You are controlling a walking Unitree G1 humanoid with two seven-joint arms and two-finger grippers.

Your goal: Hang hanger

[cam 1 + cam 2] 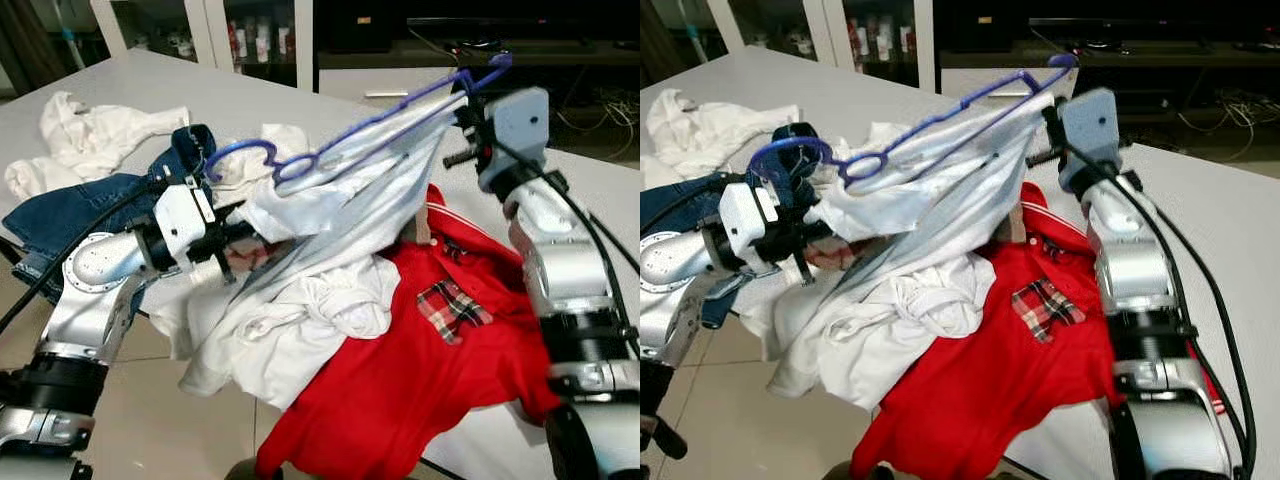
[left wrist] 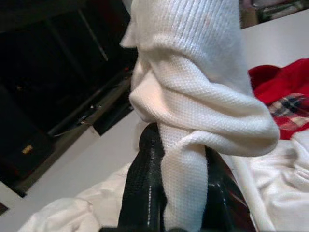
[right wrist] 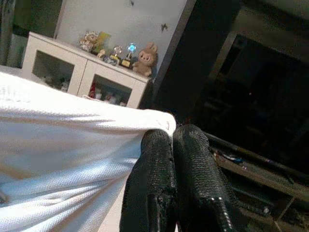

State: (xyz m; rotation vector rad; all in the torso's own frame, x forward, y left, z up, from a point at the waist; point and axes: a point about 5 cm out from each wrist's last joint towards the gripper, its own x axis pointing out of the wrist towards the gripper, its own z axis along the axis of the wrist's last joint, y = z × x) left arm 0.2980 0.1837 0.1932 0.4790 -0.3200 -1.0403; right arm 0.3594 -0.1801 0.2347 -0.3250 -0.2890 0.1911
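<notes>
No brand or lettering is readable on any of the clothes from here. The purple hanger (image 1: 330, 135) is up in the air over the white counter (image 1: 250, 95), threaded inside a white shirt (image 1: 350, 190) that the two arms stretch between them. One end pokes out by the right gripper (image 1: 462, 105), high on the right; its hook end sticks out near the left gripper (image 1: 240, 232), lower down.

The right wrist view shows the right fingers (image 3: 154, 193) pressed together, with the shirt's edge just beside the tips; whether cloth sits between them I cannot tell. The left wrist view shows the left fingers (image 2: 142, 188) pinching a twisted band of the knit shirt.

Under the shirt lie a red shirt (image 1: 400, 380) with a plaid patch (image 1: 452, 308), spilling over the counter's near edge, more white garments (image 1: 90, 135) and blue jeans (image 1: 70, 215) at the left. The counter's far side is bare. A white glass-door cabinet (image 3: 82, 72) carrying small figurines (image 3: 145, 58) stands in the background of the right wrist view.
</notes>
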